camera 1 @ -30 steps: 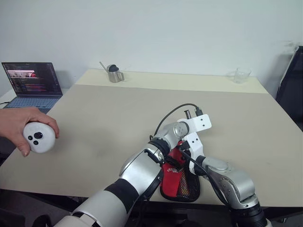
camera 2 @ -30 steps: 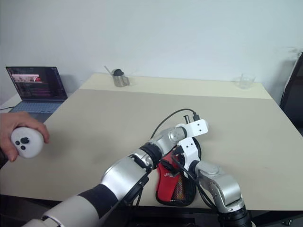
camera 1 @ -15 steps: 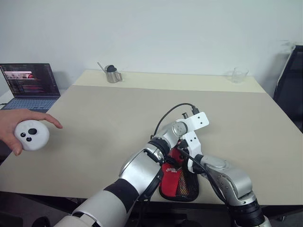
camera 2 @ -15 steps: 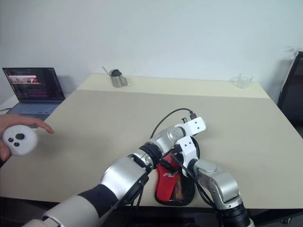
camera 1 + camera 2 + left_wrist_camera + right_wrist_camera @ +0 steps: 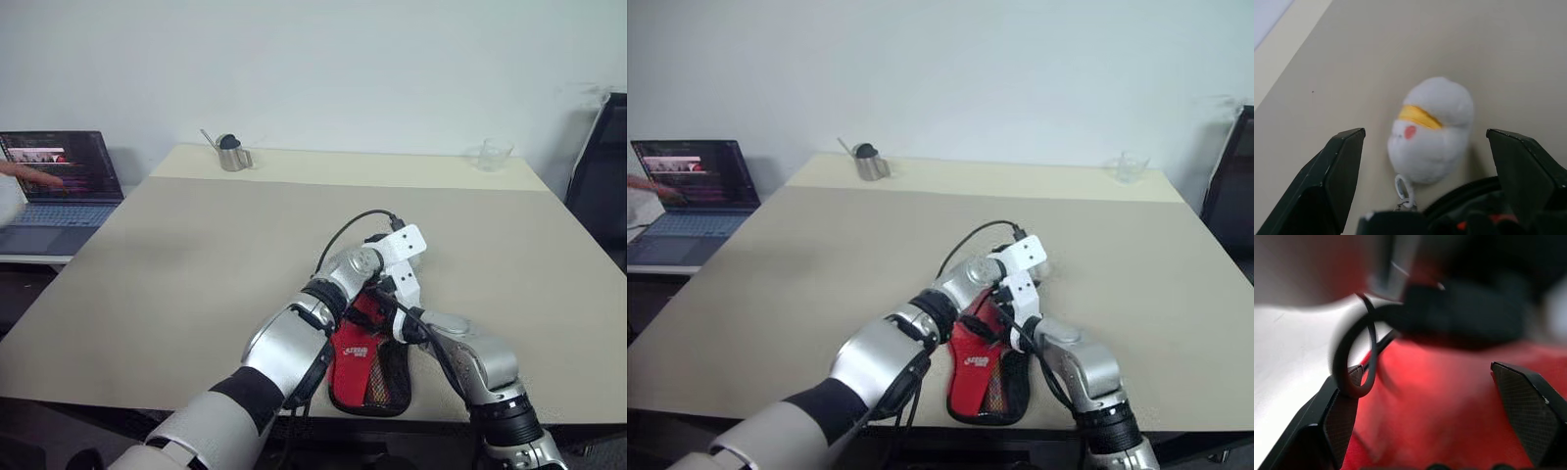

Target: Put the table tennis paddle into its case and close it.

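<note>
Left wrist view: the left pincer (image 5: 1430, 161) stands spread wide, grasping nothing, its two black fingers (image 5: 1334, 171) flanking a white plush charm (image 5: 1432, 129) that lies on the bench (image 5: 1498, 49), hooked by a small ring to the dark edge of the case (image 5: 988, 367). The right wrist view has the right pincer (image 5: 1435, 396) equally released, hovering close over red fabric with a black loop before it.

From the head, the case lies flat near the bench's front edge, red face and mesh pocket up, both arms crowded over its far end. The paddle itself seems to be inside, though the arms hide the opening, so whether the zip is shut is unclear.

The case should be light and soft, yielding over a stiff blade; the zip pull or charm looks the best place to pinch, with the other pincer steadying the black edging.

Farther off stand a metal cup (image 5: 233, 154), a glass (image 5: 495, 155) and a laptop (image 5: 54, 181).
</note>
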Robot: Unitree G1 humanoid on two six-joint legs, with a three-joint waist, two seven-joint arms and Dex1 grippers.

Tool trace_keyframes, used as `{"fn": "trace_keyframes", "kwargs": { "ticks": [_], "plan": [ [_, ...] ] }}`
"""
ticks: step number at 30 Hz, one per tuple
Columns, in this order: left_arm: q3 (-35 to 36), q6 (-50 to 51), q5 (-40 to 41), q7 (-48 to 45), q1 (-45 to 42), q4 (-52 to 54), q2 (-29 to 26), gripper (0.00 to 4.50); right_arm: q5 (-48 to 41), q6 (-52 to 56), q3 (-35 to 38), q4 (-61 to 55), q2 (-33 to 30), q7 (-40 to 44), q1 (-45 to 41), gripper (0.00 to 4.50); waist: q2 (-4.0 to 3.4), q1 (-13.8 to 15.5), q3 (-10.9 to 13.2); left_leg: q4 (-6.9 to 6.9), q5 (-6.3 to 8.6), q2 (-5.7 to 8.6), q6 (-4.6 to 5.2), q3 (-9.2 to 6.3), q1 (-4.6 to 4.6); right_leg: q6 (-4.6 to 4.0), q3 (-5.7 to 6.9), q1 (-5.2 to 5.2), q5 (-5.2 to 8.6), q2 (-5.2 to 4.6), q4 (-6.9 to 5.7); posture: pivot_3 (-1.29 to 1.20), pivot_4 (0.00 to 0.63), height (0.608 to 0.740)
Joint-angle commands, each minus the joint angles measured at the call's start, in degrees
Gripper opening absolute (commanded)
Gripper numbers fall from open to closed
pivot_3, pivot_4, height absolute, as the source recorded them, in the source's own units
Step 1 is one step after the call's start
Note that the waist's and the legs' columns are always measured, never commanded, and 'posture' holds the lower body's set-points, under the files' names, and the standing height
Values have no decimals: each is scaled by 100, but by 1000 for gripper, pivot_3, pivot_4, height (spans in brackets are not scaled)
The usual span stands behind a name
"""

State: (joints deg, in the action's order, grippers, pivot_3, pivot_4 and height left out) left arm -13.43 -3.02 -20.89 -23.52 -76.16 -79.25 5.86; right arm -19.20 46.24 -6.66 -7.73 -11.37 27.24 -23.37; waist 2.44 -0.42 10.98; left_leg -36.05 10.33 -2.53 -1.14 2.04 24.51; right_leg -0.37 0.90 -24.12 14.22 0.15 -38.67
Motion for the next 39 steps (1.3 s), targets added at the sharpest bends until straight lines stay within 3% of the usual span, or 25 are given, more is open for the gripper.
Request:
{"fn": "trace_keyframes", "kwargs": {
  "ticks": [1, 11, 19, 24, 28, 34, 39],
  "plan": [
    [95, -153, 42, -82, -223, 193, -361, 4339, -103, -73, 141, -17, -274, 255, 51, 4500, 0, -7, 0, 2, 0, 0, 0, 0, 0, 0, -4, -2, 0, 2, 1, 0, 150, 740],
    [779, 115, 672, -980, -625, 274, -1112, 4339, -475, -211, 321, -541, -1382, 1326, 176, 4500, 0, 3, 3, -2, 0, 3, 0, -2, 19, 0, 5, -11, 0, 4, 6, 0, 150, 740],
    [999, 428, 1034, -2819, -757, 477, -2015, 4339, -961, -358, 1002, -671, -2115, 1948, 406, 4500, -1, -21, 3, 3, 1, -6, -2, -1, 19, -1, 3, -16, 0, 17, 8, 0, 150, 740],
    [792, 436, 1030, -4117, -647, 863, -2794, 4339, -924, -496, 1421, -184, -2269, 1741, 199, 4500, -2, -108, 5, 1, 1, -9, -2, -1, 19, -3, 2, -20, 1, 20, 0, 0, 150, 740],
    [1037, 1134, 1571, -4843, -521, 1657, -3021, 4339, -755, -595, 1410, 194, -2169, 1455, -37, 4500, -2, -114, 5, 0, 1, -9, -2, 0, 20, -3, -1, -20, 1, 18, 0, 0, 150, 740],
    [735, 2834, 2461, -5752, 1714, 5322, -3195, 4339, -731, -621, 1200, 242, -2015, 1370, -120, 4500, -9, -148, 2, 1, 1, -20, -2, -7, 14, -11, -20, -21, 5, 14, -14, 0, 150, 740],
    [744, 2649, 2668, -4922, 3274, 6679, -2978, 4339, -756, -541, 999, 80, -1882, 1365, -161, 4500, -11, -139, 4, -3, 0, -24, -2, -14, 0, -16, -25, -23, 7, -3, -36, 0, 150, 740]
  ]
}}
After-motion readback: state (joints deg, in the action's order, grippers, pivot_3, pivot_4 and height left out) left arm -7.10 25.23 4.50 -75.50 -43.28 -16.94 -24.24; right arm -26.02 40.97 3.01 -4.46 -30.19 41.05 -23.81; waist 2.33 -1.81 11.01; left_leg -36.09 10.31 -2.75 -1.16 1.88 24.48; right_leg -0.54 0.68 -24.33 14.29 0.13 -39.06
